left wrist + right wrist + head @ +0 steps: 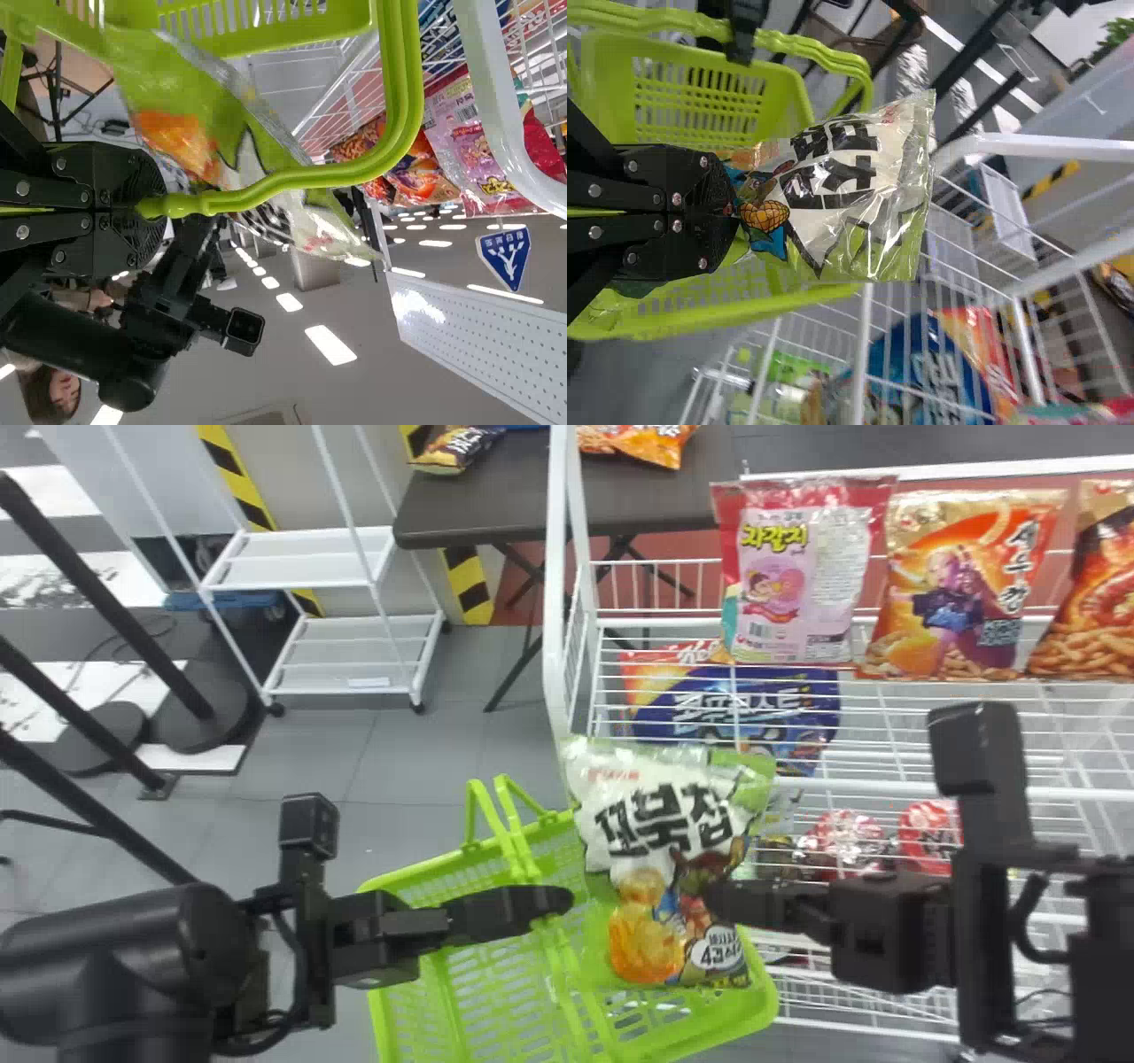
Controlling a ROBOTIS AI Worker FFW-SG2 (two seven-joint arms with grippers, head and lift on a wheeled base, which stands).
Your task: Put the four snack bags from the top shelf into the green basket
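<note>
Green and white film makes up the snack bag (664, 815), held over the green basket (461, 858) and close to its handles (514, 841). The right gripper (731, 212) pinches the bag by its printed lower part, pads together on the film; the left gripper (151, 208) is clamped on a basket handle.

The likeliest trouble is the drop: the bag is broad and gripped well off its middle, so it could flop onto the rim or a handle and slide out to the floor. Held by its handle, the basket might also swing or tilt if the bag presses on one side. Pulling away too soon could drag clinging film along.

Beside the basket stands the white wire rack (886, 787), its upper shelf bearing a pink bag (797, 584) and orange bags (961, 593). Beyond lie grey floor tiles (399, 762), a dark table (487, 509) and a white shelf unit (297, 558).
</note>
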